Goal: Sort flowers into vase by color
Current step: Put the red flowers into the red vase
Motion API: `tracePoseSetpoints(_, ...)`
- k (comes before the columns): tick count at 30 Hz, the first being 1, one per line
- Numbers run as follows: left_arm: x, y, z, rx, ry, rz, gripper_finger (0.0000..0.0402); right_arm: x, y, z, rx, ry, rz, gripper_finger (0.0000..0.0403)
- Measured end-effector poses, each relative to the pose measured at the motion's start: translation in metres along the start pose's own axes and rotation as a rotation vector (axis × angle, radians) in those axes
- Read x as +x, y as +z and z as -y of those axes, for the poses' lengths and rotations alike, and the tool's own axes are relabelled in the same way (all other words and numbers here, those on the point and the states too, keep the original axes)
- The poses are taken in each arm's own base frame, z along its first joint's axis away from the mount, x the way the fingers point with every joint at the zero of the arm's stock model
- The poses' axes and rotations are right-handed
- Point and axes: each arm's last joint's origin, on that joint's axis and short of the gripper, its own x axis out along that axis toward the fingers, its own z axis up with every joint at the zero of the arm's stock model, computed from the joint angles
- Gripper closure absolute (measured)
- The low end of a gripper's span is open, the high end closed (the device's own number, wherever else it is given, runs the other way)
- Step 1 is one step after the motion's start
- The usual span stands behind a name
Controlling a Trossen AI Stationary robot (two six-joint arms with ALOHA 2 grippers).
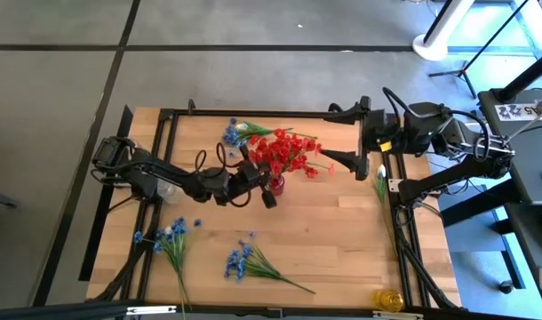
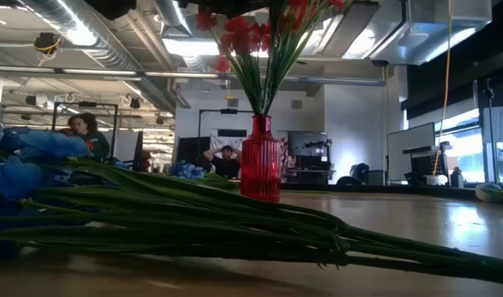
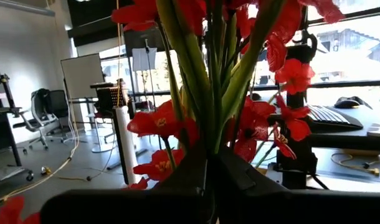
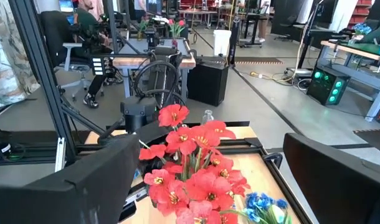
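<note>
Left claw (image 1: 269, 185) clamped on red flowers' (image 1: 284, 151) stems above red vase (image 2: 260, 158) — right claw (image 1: 345, 137) wide open, empty.

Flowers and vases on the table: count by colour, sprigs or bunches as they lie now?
Red flower bunch, standing in the red vase, stems gripped by the left gripper: 1
Blue flower sprigs lying loose on the table: 3
White flower at the table's right edge: 1
Red vase: 1
Yellow vase at the table's corner: 1
Clear vase at the table's left edge: 1
Total: 5 flower groups, 3 vases.
</note>
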Motion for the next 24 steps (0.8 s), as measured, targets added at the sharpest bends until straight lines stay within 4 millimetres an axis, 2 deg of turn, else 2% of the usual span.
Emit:
tracePoseSetpoints(6,0.001,-0.002,0.001,-0.029,0.003,-0.002,0.0397,0.0,0.0,0.0,0.0,0.0,0.001,0.0008)
tracePoseSetpoints(11,0.001,-0.014,0.009,-0.016,0.028,-0.013,0.0397,0.0,0.0,0.0,0.009,-0.005,0.0,0.0008)
tracePoseSetpoints(13,0.0,-0.018,0.012,0.04,0.034,-0.012,0.0398,0.0,0.0,0.0,0.01,-0.009,0.001,0.0008)
tracePoseSetpoints(16,-0.001,-0.016,0.013,0.109,0.049,0.014,0.0398,0.0,0.0,0.0,0.011,-0.009,0.0,0.0008)
tracePoseSetpoints(24,-0.004,-0.013,0.016,0.036,0.035,0.022,0.0398,0.0,0.0,0.0,0.012,-0.01,0.0,0.0008)
